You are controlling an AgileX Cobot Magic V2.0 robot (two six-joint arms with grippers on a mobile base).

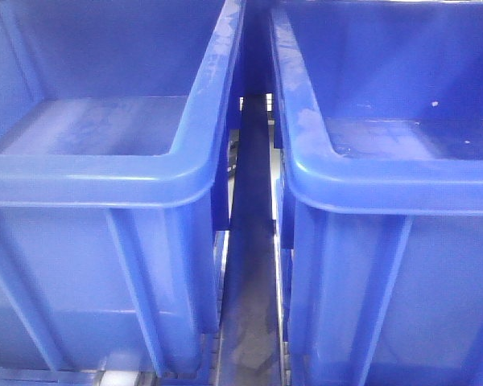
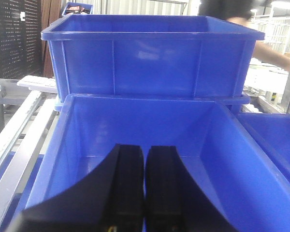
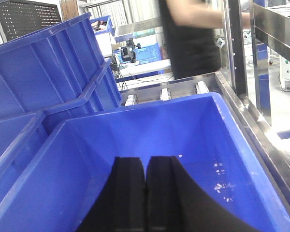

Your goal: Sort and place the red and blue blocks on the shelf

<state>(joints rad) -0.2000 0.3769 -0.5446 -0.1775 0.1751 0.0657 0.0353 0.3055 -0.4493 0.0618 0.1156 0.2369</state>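
My left end effector (image 2: 144,188) sits at the bottom centre of its wrist view, its two black fingers (image 2: 128,188) pressed together with only a thin seam between them, clenched on nothing. It hangs over the open interior of a large dark-blue plastic bin (image 2: 217,145), touching neither wall nor floor as far as I can tell. A second dark-blue bin (image 2: 150,63) stands behind it, higher in the frame.

My right end effector (image 3: 145,193) is likewise clenched and holds nothing, low centre in its view, above another dark-blue bin (image 3: 208,140) whose floor carries a few pale specks (image 3: 221,186).

The grey metal shelf (image 3: 253,121) runs along the right edge, with white roller tracks (image 3: 166,93) showing past the bin's far rim. I see no red or blue cube in any view.
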